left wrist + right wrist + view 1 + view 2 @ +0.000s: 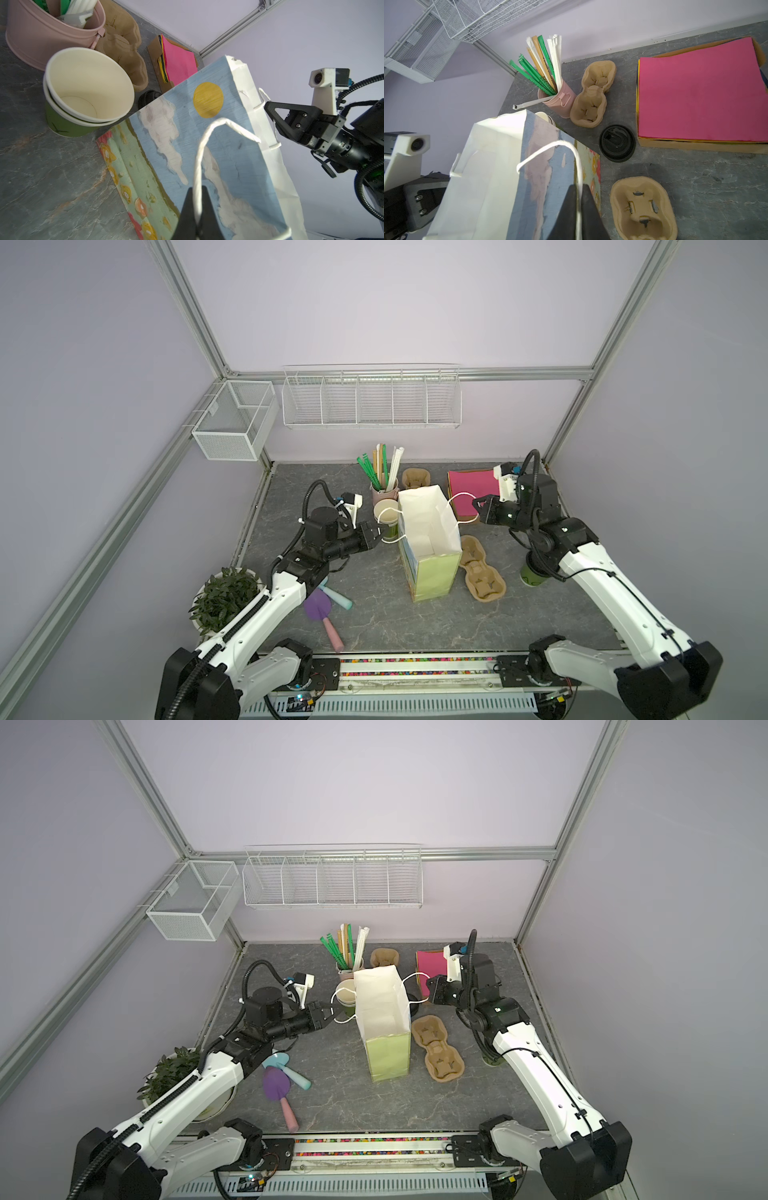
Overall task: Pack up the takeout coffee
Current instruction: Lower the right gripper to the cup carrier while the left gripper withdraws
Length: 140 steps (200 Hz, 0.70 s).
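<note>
The takeout coffee (pixel 530 576) stands on the desk (pixel 374 614) under the right forearm, and its lid is hidden. The left pincer (pixel 197 190) is closed on the left handle (pixel 197 158) of the paper bag (pixel 432 572), the right pincer (pixel 579 187) on its right handle (pixel 550 145). I judge the cup to be light and soft-walled: grip it gently just below the lid and keep it upright.

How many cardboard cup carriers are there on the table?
2 cup carriers: one at the back beside the pink bucket, one right of the paper bag. The bag could hide more.
</note>
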Each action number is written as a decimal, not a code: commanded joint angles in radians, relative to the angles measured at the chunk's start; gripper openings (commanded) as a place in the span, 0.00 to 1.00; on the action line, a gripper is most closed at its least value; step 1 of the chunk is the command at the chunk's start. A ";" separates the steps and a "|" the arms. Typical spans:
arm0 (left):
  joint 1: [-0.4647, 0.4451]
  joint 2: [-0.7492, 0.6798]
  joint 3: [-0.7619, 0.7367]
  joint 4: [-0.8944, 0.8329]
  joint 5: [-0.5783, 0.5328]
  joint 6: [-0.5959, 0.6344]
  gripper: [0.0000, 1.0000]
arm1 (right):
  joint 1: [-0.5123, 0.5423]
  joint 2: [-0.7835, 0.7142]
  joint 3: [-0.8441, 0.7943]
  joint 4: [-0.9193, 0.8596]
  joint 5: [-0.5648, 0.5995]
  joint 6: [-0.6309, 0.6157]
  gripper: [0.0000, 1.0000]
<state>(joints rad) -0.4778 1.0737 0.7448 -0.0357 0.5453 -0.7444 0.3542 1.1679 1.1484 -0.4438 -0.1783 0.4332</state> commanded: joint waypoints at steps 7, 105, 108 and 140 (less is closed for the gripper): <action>0.005 -0.016 0.071 -0.010 0.045 -0.006 0.22 | -0.005 -0.019 0.053 -0.030 -0.038 -0.022 0.17; 0.007 -0.163 0.225 -0.268 -0.018 0.138 0.55 | -0.005 -0.078 0.194 -0.161 0.062 -0.051 0.79; 0.006 -0.167 0.234 -0.283 -0.025 0.148 0.56 | -0.005 -0.081 0.201 -0.175 0.077 -0.051 0.82; 0.021 -0.191 0.339 -0.441 -0.131 0.251 0.70 | -0.006 -0.084 0.258 -0.346 0.282 -0.028 0.93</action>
<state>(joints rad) -0.4751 0.9089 1.0046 -0.3241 0.5121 -0.6060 0.3538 1.0973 1.3758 -0.6357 -0.0780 0.3923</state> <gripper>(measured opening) 0.660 0.974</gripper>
